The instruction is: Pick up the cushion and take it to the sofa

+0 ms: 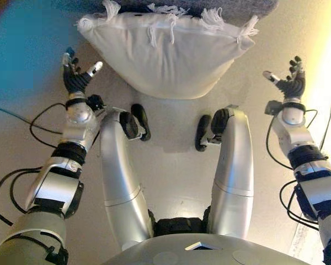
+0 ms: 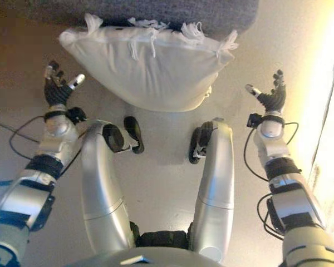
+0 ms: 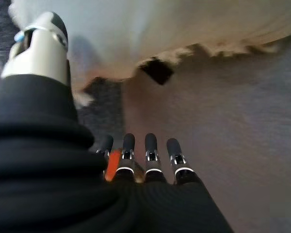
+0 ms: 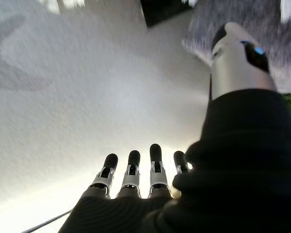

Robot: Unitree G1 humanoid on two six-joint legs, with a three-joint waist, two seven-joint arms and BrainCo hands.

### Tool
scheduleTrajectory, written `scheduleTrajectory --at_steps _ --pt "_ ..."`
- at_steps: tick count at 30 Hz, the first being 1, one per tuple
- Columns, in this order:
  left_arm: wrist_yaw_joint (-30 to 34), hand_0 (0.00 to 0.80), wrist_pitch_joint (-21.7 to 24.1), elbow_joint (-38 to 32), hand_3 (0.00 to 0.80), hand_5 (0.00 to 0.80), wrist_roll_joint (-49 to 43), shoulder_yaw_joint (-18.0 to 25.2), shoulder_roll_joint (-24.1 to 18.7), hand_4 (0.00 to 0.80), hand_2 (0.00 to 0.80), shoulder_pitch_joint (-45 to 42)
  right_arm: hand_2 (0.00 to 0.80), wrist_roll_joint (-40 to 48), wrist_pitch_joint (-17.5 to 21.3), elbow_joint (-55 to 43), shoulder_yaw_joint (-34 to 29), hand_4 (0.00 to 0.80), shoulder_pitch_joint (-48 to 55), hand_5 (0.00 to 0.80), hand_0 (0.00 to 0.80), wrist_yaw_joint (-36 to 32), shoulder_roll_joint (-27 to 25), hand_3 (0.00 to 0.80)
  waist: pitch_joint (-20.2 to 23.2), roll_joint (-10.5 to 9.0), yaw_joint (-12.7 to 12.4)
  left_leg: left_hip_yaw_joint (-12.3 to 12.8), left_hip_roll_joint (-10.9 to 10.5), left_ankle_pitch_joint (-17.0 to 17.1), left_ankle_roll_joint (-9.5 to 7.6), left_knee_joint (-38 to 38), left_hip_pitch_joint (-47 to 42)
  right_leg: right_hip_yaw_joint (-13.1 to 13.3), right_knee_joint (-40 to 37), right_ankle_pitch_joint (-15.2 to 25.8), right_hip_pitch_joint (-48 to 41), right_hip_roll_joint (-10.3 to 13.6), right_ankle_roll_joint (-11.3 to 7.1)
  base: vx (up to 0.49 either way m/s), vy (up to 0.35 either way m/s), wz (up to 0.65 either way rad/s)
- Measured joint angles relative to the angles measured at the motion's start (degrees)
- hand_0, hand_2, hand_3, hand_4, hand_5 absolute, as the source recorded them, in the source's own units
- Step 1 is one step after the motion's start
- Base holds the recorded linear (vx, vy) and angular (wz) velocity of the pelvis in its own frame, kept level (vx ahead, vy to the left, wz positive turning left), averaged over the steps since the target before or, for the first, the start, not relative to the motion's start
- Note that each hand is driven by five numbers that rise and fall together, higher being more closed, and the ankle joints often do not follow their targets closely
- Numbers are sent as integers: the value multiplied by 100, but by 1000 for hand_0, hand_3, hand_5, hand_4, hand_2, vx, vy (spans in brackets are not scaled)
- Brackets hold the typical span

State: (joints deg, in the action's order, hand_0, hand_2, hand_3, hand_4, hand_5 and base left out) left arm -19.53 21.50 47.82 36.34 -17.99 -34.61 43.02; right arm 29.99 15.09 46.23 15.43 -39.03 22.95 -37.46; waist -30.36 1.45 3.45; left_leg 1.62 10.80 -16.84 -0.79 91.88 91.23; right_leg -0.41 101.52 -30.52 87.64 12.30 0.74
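A white cushion (image 1: 165, 55) with tassels along its far edge lies on the pale floor in front of me, its far side against a grey fabric edge (image 1: 237, 8). My left hand (image 1: 76, 76) is held up to the cushion's left, fingers straight and spread, clear of it. To the cushion's right my right hand (image 1: 291, 83) is raised the same way, farther off. The left wrist view has the cushion (image 3: 160, 24) past my straight fingers (image 3: 150, 155). Mostly floor lies beyond the fingers (image 4: 131, 174) in the right wrist view. Neither hand holds anything.
The grey fabric edge (image 2: 211, 14) runs across the far side; whether it is the sofa or a rug I cannot tell. Bare pale floor (image 1: 171, 182) spreads between me and the cushion. A bright strip (image 2: 328, 111) lies along the right.
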Motion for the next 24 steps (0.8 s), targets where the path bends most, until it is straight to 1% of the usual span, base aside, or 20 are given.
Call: scheduleTrajectory --at_steps 5,8,11,17,24 --pt "434 0 -17 -3 0 0 331 -63 -39 0 0 522 0 38 11 -7 131 0 -354 0 0 -185 -18 0 1 -2 26 -24 17 -26 -13 283 158 73 304 -48 180 3 23 0 0 0" --pt "504 0 -100 26 0 0 407 -110 -40 0 0 650 0 124 55 -6 249 0 -561 0 0 -412 -37 0 1 -3 30 -33 68 -140 -36 605 270 165 605 -140 306 -5 1 24 6 -6" --pt "511 0 -136 97 0 0 598 -211 -40 0 0 695 0 234 96 -5 358 0 -598 0 0 -773 -41 0 1 -3 46 -126 94 -288 -45 947 354 172 881 -261 320 -15 -7 46 32 -6" --pt "777 0 -377 146 0 0 949 -329 -37 0 0 705 0 469 227 -85 490 0 -599 0 0 -1486 -37 0 1 -3 38 -198 98 -475 -78 1358 356 196 1234 -441 236 -6 -47 53 -17 0" --pt "1081 0 -778 213 0 0 1662 -329 15 0 0 715 0 679 185 -279 626 0 -610 0 0 -1932 127 0 1 -3 44 -220 102 -503 -111 1567 330 254 1436 -499 163 23 -116 15 -12 1"
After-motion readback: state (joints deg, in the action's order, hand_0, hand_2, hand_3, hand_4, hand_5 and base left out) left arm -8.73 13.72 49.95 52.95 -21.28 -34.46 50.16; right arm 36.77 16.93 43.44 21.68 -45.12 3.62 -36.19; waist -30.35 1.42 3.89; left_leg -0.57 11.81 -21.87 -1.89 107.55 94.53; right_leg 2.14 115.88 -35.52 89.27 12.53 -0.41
